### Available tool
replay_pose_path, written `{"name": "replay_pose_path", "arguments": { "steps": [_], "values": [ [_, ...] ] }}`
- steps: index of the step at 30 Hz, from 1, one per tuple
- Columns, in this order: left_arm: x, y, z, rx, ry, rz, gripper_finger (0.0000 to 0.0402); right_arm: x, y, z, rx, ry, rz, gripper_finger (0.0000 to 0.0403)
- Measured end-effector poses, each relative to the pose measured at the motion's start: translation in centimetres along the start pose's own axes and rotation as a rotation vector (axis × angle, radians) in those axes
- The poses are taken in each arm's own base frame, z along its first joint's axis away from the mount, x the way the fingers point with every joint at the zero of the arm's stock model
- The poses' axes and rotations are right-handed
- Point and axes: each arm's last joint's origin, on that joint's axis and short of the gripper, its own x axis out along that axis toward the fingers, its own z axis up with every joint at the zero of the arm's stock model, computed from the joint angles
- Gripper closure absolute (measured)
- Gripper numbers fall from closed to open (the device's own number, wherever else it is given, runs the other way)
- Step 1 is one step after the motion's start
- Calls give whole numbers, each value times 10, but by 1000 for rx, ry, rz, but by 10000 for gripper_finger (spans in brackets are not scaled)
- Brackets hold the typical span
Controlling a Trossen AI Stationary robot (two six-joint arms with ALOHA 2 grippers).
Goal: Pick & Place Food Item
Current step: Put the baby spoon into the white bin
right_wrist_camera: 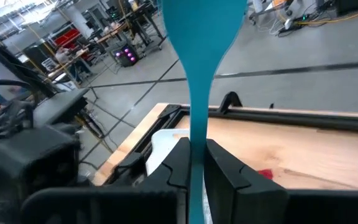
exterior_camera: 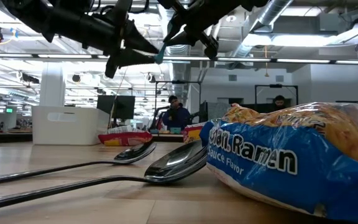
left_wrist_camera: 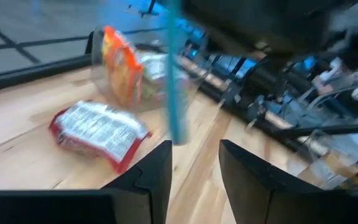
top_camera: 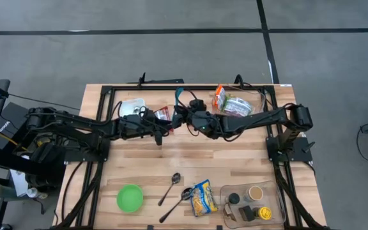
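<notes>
Right hand [right_wrist_camera: 192,163] is clamped tight on a teal spatula [right_wrist_camera: 199,74], up over the back of the desk [top_camera: 248,160]. Left hand [left_wrist_camera: 194,165] sits partly open, gripping nothing, right beside it. A red snack packet [left_wrist_camera: 98,132] lies on the desk just below.

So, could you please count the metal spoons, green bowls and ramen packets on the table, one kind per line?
Metal spoons: 2
Green bowl: 1
Ramen packet: 1
Total: 4
</notes>
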Motion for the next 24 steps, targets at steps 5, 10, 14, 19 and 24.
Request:
{"name": "replay_pose_path", "arguments": {
  "steps": [5,10,14,19,24],
  "values": [
    [0,3,-1,4,12,25,261,-1,0,0,-4,10,2,383],
    [1,6,-1,6,19,38,248,-2,0,-2,-14,16,-7,384],
    [1,5,2,-1,3,22,240,-2,0,-2,-15,18,-4,384],
    [1,3,4,-11,-24,0,233,-2,0,-2,-15,18,-5,384],
    [5,4,1,-9,-15,5,235,-2,0,-2,-15,23,1,384]
  ]
}}
